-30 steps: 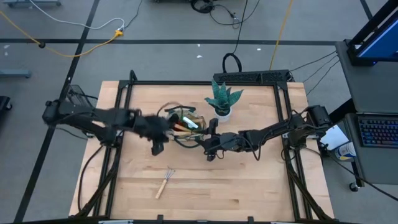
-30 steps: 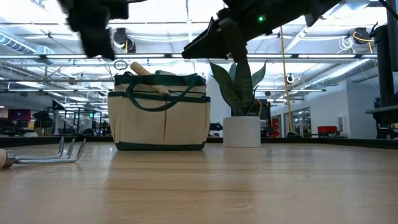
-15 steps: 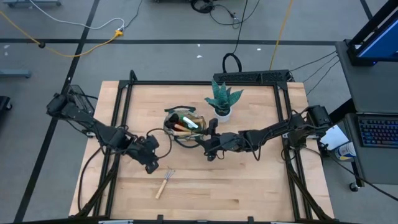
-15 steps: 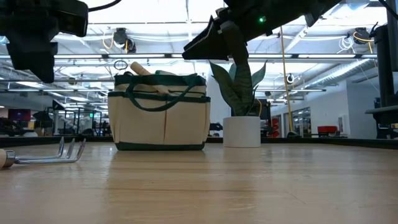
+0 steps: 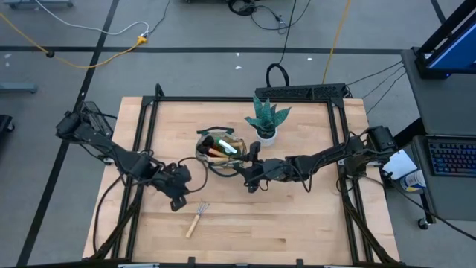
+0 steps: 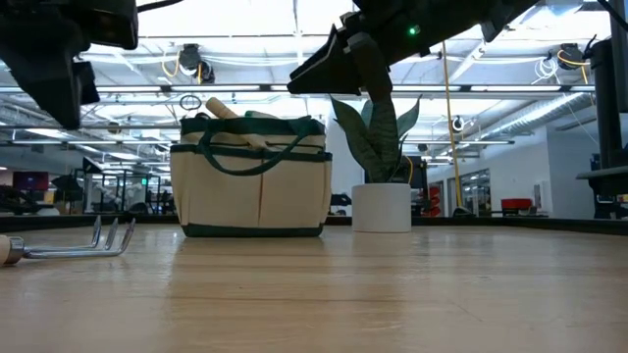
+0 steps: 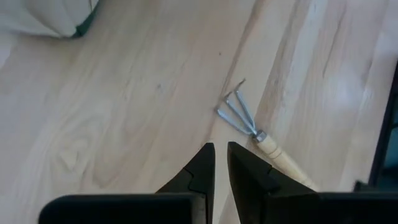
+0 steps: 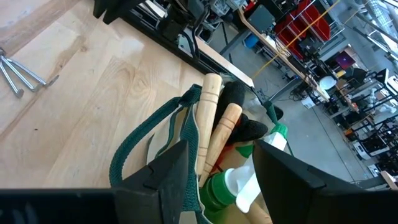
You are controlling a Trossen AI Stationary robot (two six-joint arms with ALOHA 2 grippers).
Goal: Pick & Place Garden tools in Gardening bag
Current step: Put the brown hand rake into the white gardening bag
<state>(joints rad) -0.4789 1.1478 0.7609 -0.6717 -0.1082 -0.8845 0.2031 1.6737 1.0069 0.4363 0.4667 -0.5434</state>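
Note:
A small metal rake with a wooden handle lies flat on the table, near the front and left of centre; its prongs also show in the left wrist view. My left gripper hangs just above and left of it, shut and holding nothing. The tan gardening bag with green trim stands upright mid-table, with wooden handles and a green spray bottle sticking out. My right gripper hovers open above the bag's right side, touching nothing.
A teal spiky plant in a white pot stands to the right of the bag and slightly further back. A black frame edges the table. Bare wood spreads along the front and to the right of the rake.
My left gripper has swung away from the bag toward the table's near-left and come down, rolling a little. It stopped beside the rake about half a second ago. The bag, the rake and my right gripper have kept still.

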